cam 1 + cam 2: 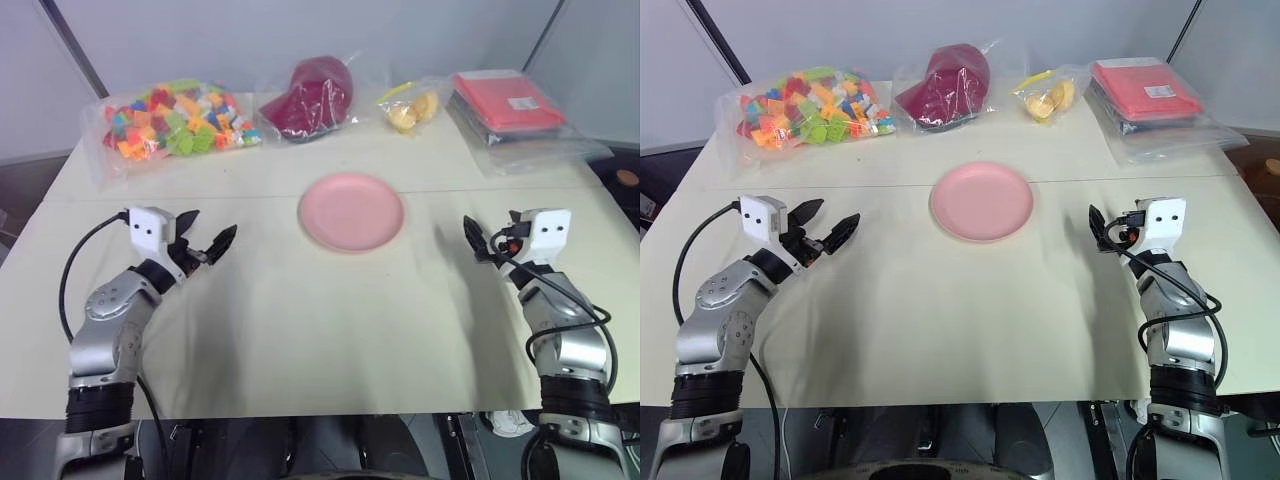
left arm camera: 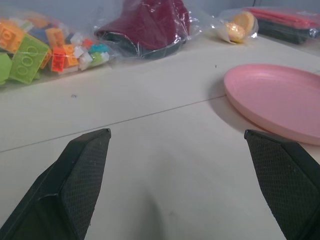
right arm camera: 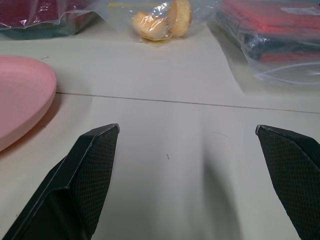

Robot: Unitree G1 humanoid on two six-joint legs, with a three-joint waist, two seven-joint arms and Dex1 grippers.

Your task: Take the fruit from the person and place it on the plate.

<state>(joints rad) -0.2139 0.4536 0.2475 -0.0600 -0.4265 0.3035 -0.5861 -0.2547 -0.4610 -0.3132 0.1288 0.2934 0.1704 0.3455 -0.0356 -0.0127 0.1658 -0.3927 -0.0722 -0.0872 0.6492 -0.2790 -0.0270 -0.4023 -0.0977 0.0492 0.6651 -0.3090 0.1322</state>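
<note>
Plate (image 1: 351,211) lying bare mid-bench (image 1: 300,330); left fingers (image 1: 205,243) and right fingers (image 1: 478,240) hovering either side, both spread apart.

Bright even overhead light, soft shadows, sharp focus, mild glare on plastic

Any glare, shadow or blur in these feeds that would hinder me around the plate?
Left eye view: the plate is evenly lit, with only soft shadows on the table. Right eye view: mild sheen on the plastic bags at the back. Left wrist view: sharp, plate edge clear. Right wrist view: a faint shadow on the table between the open jaws.
</note>
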